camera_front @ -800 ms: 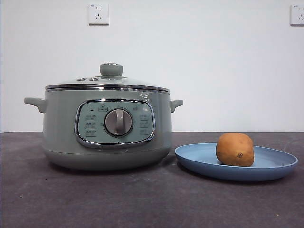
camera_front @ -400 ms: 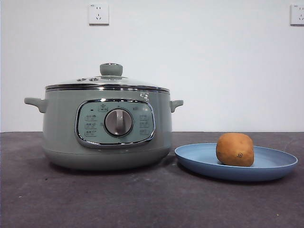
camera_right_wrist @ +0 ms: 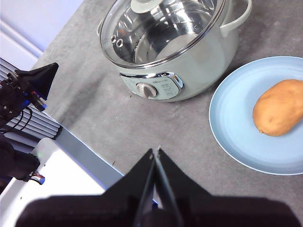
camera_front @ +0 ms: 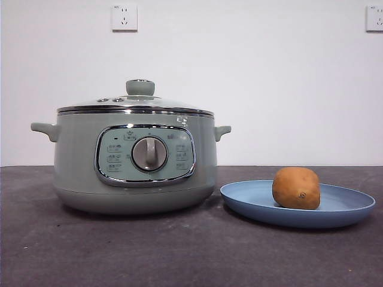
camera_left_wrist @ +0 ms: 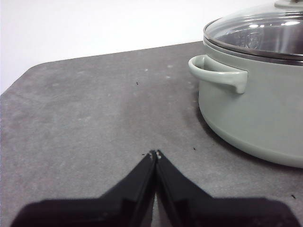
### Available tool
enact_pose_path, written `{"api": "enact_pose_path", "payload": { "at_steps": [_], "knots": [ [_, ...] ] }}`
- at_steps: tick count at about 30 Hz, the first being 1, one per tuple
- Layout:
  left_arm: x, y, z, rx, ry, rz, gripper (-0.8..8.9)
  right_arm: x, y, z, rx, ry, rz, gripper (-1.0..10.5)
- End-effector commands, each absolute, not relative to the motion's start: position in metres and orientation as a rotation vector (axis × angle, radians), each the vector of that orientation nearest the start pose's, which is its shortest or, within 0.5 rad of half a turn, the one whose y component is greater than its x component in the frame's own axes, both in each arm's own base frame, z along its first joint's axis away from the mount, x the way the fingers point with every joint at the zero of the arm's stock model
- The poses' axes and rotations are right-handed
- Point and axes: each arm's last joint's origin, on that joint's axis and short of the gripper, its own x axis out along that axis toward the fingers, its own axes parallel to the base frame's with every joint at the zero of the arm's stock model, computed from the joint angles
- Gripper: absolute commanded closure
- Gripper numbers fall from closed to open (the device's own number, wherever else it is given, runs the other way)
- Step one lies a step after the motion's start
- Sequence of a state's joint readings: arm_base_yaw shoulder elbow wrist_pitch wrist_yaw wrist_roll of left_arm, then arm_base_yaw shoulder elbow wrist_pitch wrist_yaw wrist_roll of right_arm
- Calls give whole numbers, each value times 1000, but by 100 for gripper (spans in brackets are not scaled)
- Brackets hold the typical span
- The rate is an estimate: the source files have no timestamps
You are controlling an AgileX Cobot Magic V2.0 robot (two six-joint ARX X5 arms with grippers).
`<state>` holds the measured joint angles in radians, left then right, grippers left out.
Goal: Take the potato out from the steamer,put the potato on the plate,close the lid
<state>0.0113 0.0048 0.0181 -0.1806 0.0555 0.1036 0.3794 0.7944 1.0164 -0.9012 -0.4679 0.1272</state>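
Observation:
The sage-green steamer (camera_front: 135, 161) stands at the left of the front view with the glass lid (camera_front: 136, 103) sitting closed on it. The golden-brown potato (camera_front: 295, 188) lies on the light-blue plate (camera_front: 251, 200) to the steamer's right. Neither gripper shows in the front view. My left gripper (camera_left_wrist: 155, 154) is shut and empty, low over the table beside the steamer's side handle (camera_left_wrist: 218, 74). My right gripper (camera_right_wrist: 155, 151) is shut and empty, high above the table's front edge, looking down on the steamer (camera_right_wrist: 189, 61), the lid (camera_right_wrist: 161, 28), the plate (camera_right_wrist: 236, 127) and the potato (camera_right_wrist: 280, 108).
The dark grey table (camera_front: 179, 251) spreads in front of the steamer and plate. Two wall sockets (camera_front: 124, 17) sit on the white wall behind. The right wrist view shows a black device (camera_right_wrist: 23, 90) and a white frame (camera_right_wrist: 57, 175) past the table's edge.

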Motion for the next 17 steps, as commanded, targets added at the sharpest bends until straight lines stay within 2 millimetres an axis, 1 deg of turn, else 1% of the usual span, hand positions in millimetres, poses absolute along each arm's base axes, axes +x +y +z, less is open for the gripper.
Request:
{"api": "enact_pose_path", "payload": {
  "at_steps": [1,8,10,11,14,17],
  "knots": [
    [96,0,147,91,177,-50,817,119,62,347,147,744,767,948],
    [96,0,147,91,177,-50,817,119,62,347,146,744,767,948],
    [96,0,147,91,176,-50,817,119,60,348,75,704,765,947],
    [96,0,147,91,177,-50,817,118,58,348,41,682,736,947],
    [96,0,147,91,177,-50,817,114,46,352,-52,568,591,947],
    [96,0,147,91,177,-49,817,108,35,350,-25,390,577,947]
  ]
}}
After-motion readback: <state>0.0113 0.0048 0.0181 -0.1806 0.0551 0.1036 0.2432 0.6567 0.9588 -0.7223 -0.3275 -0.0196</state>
